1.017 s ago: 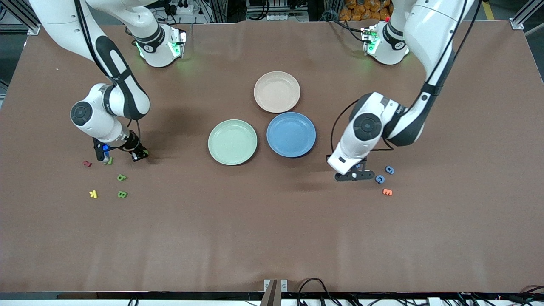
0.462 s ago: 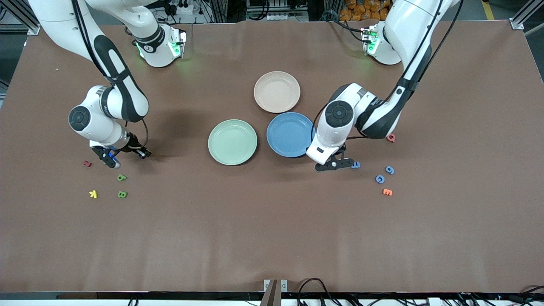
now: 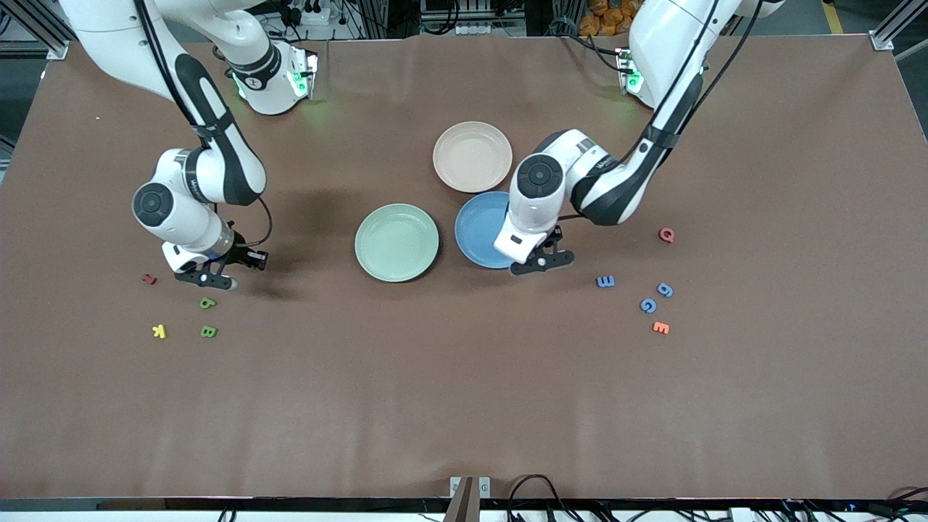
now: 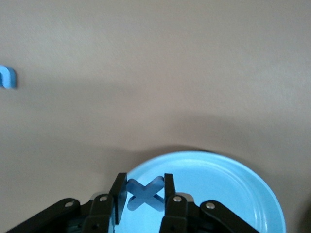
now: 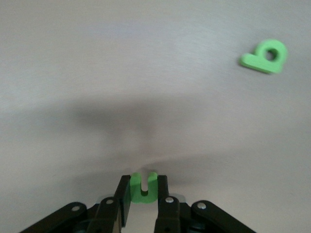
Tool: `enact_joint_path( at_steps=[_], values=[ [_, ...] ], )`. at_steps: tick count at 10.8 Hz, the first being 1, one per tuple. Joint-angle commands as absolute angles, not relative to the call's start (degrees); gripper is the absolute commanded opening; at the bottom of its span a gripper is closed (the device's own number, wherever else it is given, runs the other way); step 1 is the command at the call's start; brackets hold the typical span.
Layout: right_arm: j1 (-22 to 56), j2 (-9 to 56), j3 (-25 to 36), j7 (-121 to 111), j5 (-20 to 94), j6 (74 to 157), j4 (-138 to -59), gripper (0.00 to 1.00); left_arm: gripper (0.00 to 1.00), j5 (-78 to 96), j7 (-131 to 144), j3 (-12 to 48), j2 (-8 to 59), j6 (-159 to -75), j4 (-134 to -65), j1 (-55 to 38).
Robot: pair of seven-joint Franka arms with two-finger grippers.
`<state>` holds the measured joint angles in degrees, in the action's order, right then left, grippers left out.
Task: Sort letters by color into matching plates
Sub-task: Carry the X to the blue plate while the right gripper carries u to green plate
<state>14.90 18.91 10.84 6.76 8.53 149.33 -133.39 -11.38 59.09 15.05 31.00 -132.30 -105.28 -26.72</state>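
Blue X letter [image 4: 145,193] clamped in the left gripper [image 3: 538,262] over the blue plate [image 3: 480,233] rim, green letter [image 5: 143,186] pinched in the right gripper [image 3: 205,275] well short of the green plate [image 3: 396,241]; both plates empty, 3 blue letters [image 3: 605,281] and 3 green letters [image 3: 208,303] unsorted on the table

Bright, even overhead light, soft arm shadows on the table [image 3: 464,406], slightly blurred wrist views

Brown bench [image 3: 464,406] carries three plates: green plate [image 3: 396,242], blue plate [image 3: 482,228], beige plate [image 3: 473,156]. Loose letters lie at both ends.
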Motion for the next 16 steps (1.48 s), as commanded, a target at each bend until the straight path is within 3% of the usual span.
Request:
enact_joint_path(
  at_steps=[1, 3, 7, 11, 12, 13, 14, 16],
  values=[
    [20.37, 17.75, 11.16, 4.39, 0.38, 148.36, -131.84, 0.16, 0.0, -12.3, 66.08, 14.77, 32.95, -131.83, -103.62, -30.4],
    [24.15, 17.93, 11.16, 4.83, -0.53, 147.84, -130.61, 0.14, 0.0, -11.6, 67.85, 14.77, 34.54, -132.1, -102.83, -31.72],
    [31.97, 18.72, 10.72, 11.74, 0.0, 132.04, -120.7, 0.14, 0.0, -11.51, 70.13, 14.77, 34.8, -132.27, -103.01, -31.73],
    [39.45, 19.68, 10.72, 14.5, 1.84, 131.66, -118.57, 0.12, 0.02, -11.51, 71.46, 14.77, 34.8, -132.28, -103.01, -31.9],
    [41.03, 20.3, 10.72, 16.59, 2.28, 131.66, -117.69, 0.12, 0.32, -11.34, 71.54, 14.77, 34.8, -132.28, -103.01, -31.9],
    [42.44, 21.17, 10.72, 17.74, 2.37, 131.66, -116.82, 0.12, 0.91, -10.12, 71.46, 14.77, 34.8, -132.28, -103.01, -31.82],
    [43.41, 21.7, 10.72, 18.36, 2.37, 131.66, -116.37, 0.12, 1.0, -9.85, 71.46, 14.68, 34.8, -132.28, -103.01, -31.82],
    [45.08, 22.58, 10.72, 19.86, 2.37, 131.66, -115.93, 0.12, 1.0, -9.93, 71.46, 14.68, 34.8, -132.28, -103.01, -31.82]
  ],
)
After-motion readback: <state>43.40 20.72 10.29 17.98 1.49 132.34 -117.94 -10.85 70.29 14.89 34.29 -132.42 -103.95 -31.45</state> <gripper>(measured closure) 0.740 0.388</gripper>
